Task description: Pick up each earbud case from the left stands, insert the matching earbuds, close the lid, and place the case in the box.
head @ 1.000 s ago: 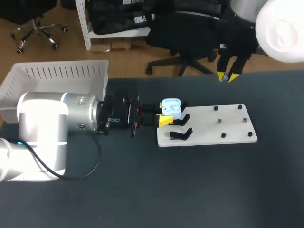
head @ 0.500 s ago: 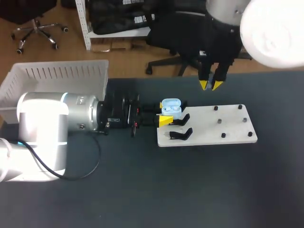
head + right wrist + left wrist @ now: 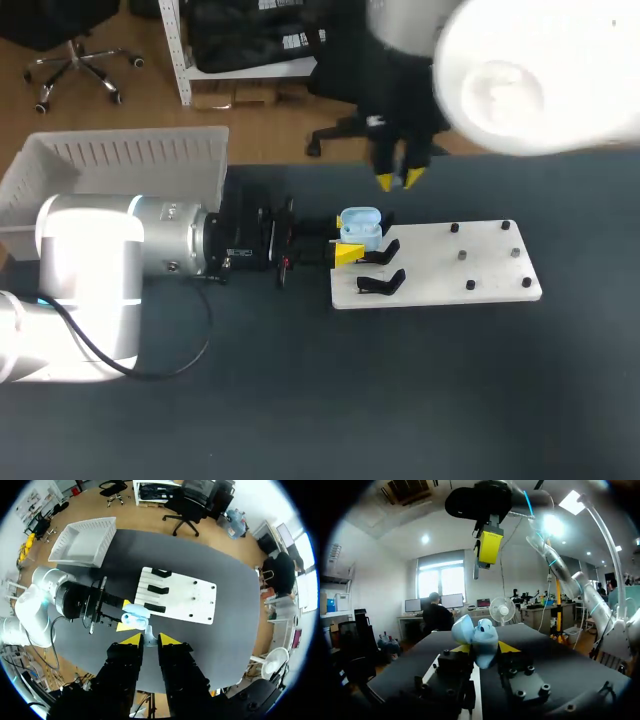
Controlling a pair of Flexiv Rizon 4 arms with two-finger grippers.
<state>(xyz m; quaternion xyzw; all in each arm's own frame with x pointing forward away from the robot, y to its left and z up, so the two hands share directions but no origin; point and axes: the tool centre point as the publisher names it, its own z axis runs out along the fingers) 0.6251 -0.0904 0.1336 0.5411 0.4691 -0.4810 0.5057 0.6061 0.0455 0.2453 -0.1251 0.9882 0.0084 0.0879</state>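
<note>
No legible marking was visible on the earbud case (image 3: 360,226). The case was light blue, glossy and rounded, with its lid hinged open. What lay inside the case could not be made out.

The left arm (image 3: 100,270) lay across the desk (image 3: 400,400) from the 9 o'clock side. The left jaws were clamped on the case from two sides, holding it at the 9 o'clock edge of the white stand board (image 3: 450,275). Two black stands (image 3: 381,283) sat on the board just at 5 o'clock of the case.

The right arm (image 3: 520,80) entered from 1 o'clock. The right jaws hung near the case, at its 1 o'clock, apart from it. The right jaws were mostly closed.

The white box (image 3: 120,160) stood at 10 o'clock of the case, well apart.
</note>
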